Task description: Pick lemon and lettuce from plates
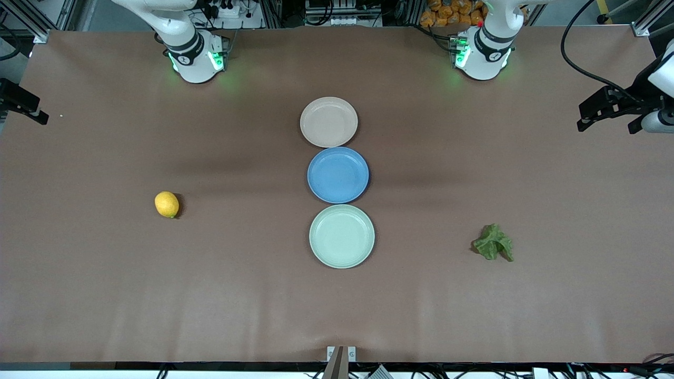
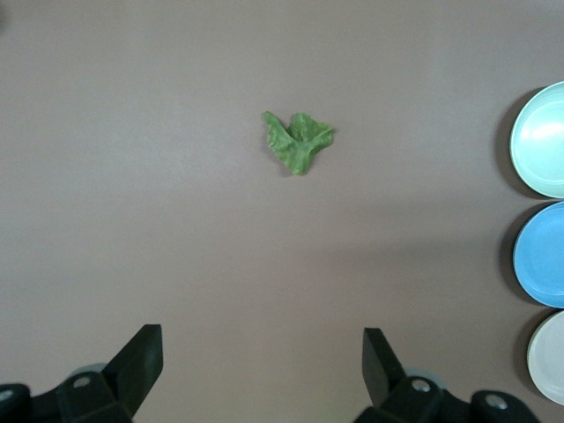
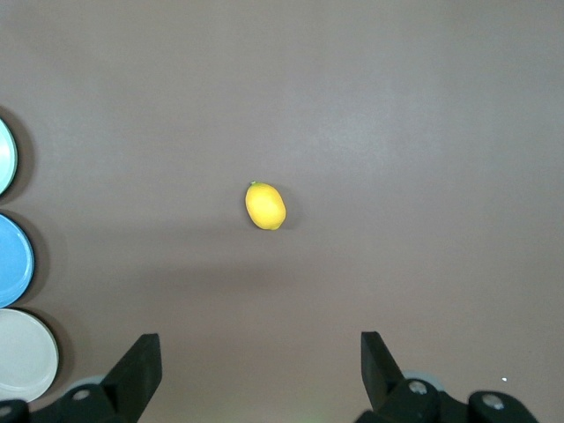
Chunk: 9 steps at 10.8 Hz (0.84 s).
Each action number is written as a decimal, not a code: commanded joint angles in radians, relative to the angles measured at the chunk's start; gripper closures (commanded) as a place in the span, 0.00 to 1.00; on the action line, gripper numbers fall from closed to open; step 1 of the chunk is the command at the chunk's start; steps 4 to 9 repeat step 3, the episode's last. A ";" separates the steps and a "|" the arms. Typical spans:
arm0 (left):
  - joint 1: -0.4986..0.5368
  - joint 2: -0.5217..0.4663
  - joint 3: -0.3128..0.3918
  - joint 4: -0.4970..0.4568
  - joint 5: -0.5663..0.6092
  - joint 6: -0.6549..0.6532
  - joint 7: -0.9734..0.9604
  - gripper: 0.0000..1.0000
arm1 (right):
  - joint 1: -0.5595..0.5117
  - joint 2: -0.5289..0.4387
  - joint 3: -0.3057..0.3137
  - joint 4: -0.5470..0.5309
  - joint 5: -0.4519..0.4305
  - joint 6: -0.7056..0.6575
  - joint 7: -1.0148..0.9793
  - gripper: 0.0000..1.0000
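Note:
The lemon (image 1: 167,204) lies on the bare table toward the right arm's end, on no plate; it also shows in the right wrist view (image 3: 265,205). The lettuce (image 1: 493,243) lies on the bare table toward the left arm's end, also seen in the left wrist view (image 2: 298,141). The beige-pink plate (image 1: 328,121) and the mint green plate (image 1: 342,236) stand empty in the table's middle. My left gripper (image 2: 263,352) is open and empty, high over the table short of the lettuce. My right gripper (image 3: 261,357) is open and empty, high over the table short of the lemon.
An empty bright blue plate (image 1: 338,175) sits between the two other plates, the three in a row that runs away from the front camera. The arms' bases (image 1: 196,58) stand at the table's back edge. Brown paper covers the table.

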<state>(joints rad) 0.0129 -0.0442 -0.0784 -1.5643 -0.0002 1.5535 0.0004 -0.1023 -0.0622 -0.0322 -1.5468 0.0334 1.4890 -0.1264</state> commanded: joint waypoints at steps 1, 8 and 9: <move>0.007 0.007 0.002 0.027 -0.024 -0.024 0.009 0.00 | -0.011 -0.014 0.011 -0.004 0.000 -0.001 0.005 0.00; 0.005 0.007 0.002 0.026 -0.023 -0.024 0.009 0.00 | -0.011 -0.014 0.011 -0.006 0.000 -0.004 0.007 0.00; 0.005 0.007 0.002 0.026 -0.023 -0.024 0.009 0.00 | -0.011 -0.014 0.011 -0.006 0.000 -0.004 0.007 0.00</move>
